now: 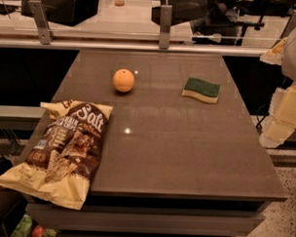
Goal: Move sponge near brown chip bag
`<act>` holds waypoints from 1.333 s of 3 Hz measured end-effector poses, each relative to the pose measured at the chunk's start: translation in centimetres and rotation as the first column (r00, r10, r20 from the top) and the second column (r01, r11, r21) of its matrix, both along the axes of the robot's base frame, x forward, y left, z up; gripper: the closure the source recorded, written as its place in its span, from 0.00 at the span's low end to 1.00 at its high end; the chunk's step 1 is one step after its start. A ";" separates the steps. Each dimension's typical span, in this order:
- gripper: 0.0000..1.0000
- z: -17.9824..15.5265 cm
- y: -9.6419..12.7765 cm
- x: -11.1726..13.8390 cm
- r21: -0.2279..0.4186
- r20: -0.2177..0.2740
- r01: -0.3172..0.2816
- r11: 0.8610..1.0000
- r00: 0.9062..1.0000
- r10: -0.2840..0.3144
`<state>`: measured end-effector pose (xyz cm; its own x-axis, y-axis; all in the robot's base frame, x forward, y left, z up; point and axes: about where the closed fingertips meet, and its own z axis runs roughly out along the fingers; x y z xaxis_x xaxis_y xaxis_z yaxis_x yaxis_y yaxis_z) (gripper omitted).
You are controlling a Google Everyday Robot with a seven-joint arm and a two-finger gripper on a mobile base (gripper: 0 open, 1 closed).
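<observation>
One gripper just right of the table, apart from the sponge, fully open.

Dark table carries orange, sponge, brown chip bag.

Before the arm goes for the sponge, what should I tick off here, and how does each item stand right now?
1. Sponge in view, lying flat with its green side up on the far right of the table: ok.
2. Brown chip bag in view at the near left corner, partly overhanging the table edge: ok.
3. Sponge near the bag: not ok; they lie apart on opposite sides.
4. Orange out of the way: ok; it seems to sit beyond a straight sponge-to-bag line.
5. Gripper over the sponge: not ok; it hangs off the table's right edge.
</observation>
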<state>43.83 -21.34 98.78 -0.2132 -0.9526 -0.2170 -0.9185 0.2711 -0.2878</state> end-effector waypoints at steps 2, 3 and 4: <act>0.00 0.5 -0.4 1.3 0.033 0.021 0.001 0.999 1.000 -0.002; 0.00 0.6 -1.5 4.0 0.116 0.060 0.008 0.993 0.998 -0.015; 0.00 -0.5 -2.2 6.2 0.209 0.087 0.012 0.978 0.996 -0.031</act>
<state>50.04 -23.55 98.27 -0.2040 -0.8801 -0.4288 -0.8850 0.3531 -0.3035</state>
